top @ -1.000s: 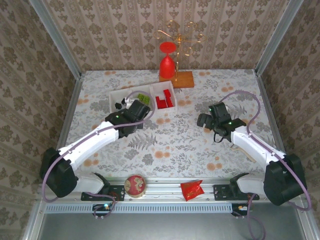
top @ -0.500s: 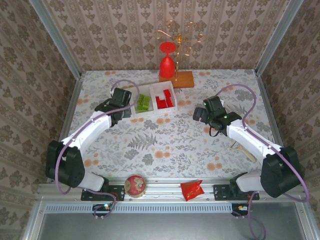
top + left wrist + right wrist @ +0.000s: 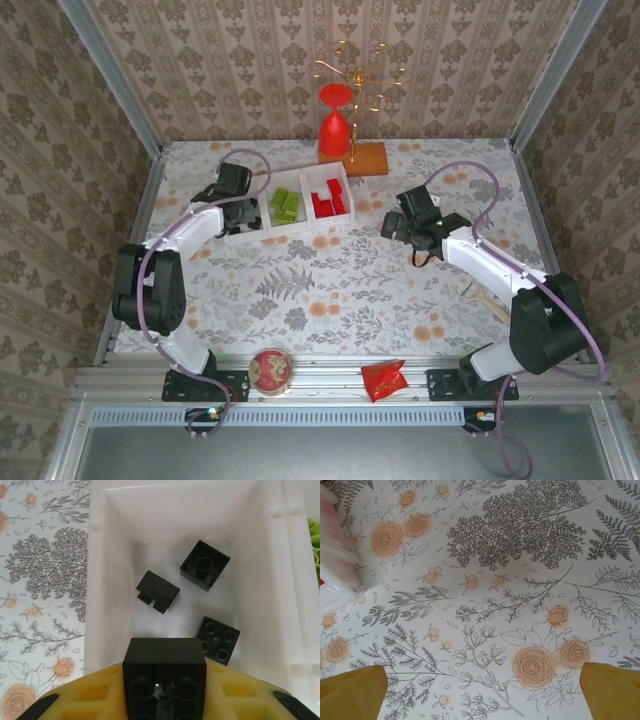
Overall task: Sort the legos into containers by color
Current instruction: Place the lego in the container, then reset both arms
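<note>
Left tool (image 3: 164, 696): clenched on 1 held black brick (image 3: 165, 672), a 2x2. It hangs over the 9 o'clock end compartment of the white tray (image 3: 107, 555).

Black count is 4: the 1 held, plus 3 loose on that compartment's floor. From the held one:
- tipped brick (image 3: 158, 591) at 12 o'clock, on its side
- upturned brick (image 3: 205, 565) at 1 o'clock, hollow side up
- studs-up brick (image 3: 218, 637) at 2 o'clock, four studs showing

The three lie apart from each other.

Tray count is 1, with 3 compartments. The middle one holds lime green bricks (image 3: 286, 205), the 3 o'clock end holds red bricks (image 3: 331, 200). Both piles are too small to count.

Right tool (image 3: 481, 690): released, fingers wide, nothing between them. It's over the bare floral table (image 3: 520, 555), near the tray's 3 o'clock end but apart from it.

Other items:
- 1 red goblet (image 3: 335, 120) on 1 wooden block (image 3: 368, 158) at the table's 12 o'clock edge, next to 1 gold wire ornament (image 3: 365, 75)
- 1 round red tin (image 3: 270, 370) at 7 o'clock on the near rail
- 1 red packet (image 3: 383, 380) at 6 o'clock on the near rail

Print on the tin lid and packet is too small to read.
</note>
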